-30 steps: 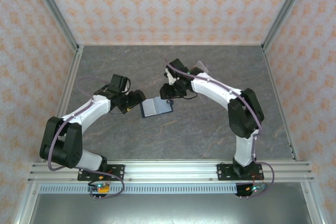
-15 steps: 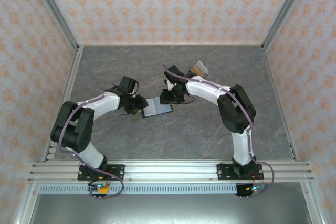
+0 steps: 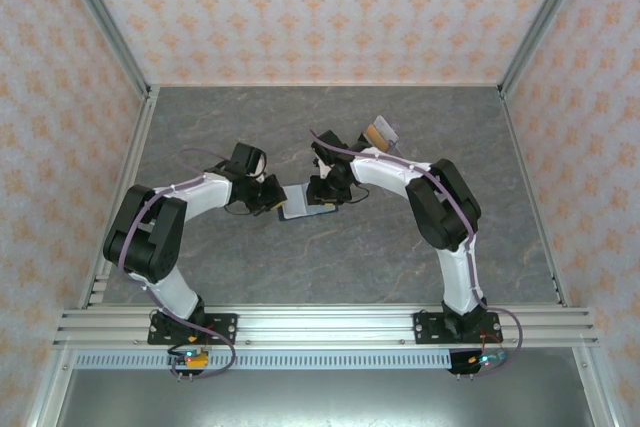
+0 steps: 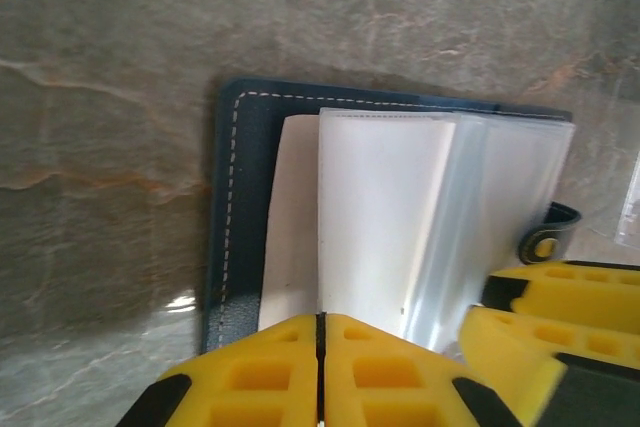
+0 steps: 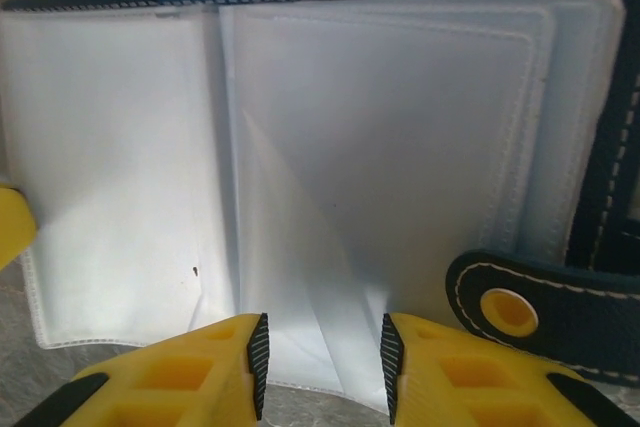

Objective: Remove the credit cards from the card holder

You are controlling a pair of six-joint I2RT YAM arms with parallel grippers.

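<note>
The card holder (image 3: 303, 201), a navy wallet, lies open mid-table with pale see-through leaves (image 4: 380, 207) fanned out. My left gripper (image 3: 279, 197) is at its left side. In the left wrist view its jaws (image 4: 321, 319) are pressed together, and the edge of a pale leaf runs straight into their seam. My right gripper (image 3: 322, 196) is over the wallet's right side. It is open (image 5: 322, 347), and a creased clear leaf (image 5: 330, 247) lies between its pads. The tab clasp (image 5: 510, 309) lies just to their right. A brown-orange credit card (image 3: 377, 133) and a pale one (image 3: 389, 131) rest on the table behind the right arm.
Grey marbled tabletop (image 3: 330, 267) spreads around the wallet, fenced by patterned walls and metal rails (image 3: 130, 177). The right gripper's yellow fingers (image 4: 545, 312) sit close beside my left jaws. A see-through sheet edge (image 4: 630, 209) lies on the table beyond the clasp.
My left gripper slid right onto the wallet's left side and shut. The right gripper came down onto the wallet's right side, and its jaws narrowed a little.
</note>
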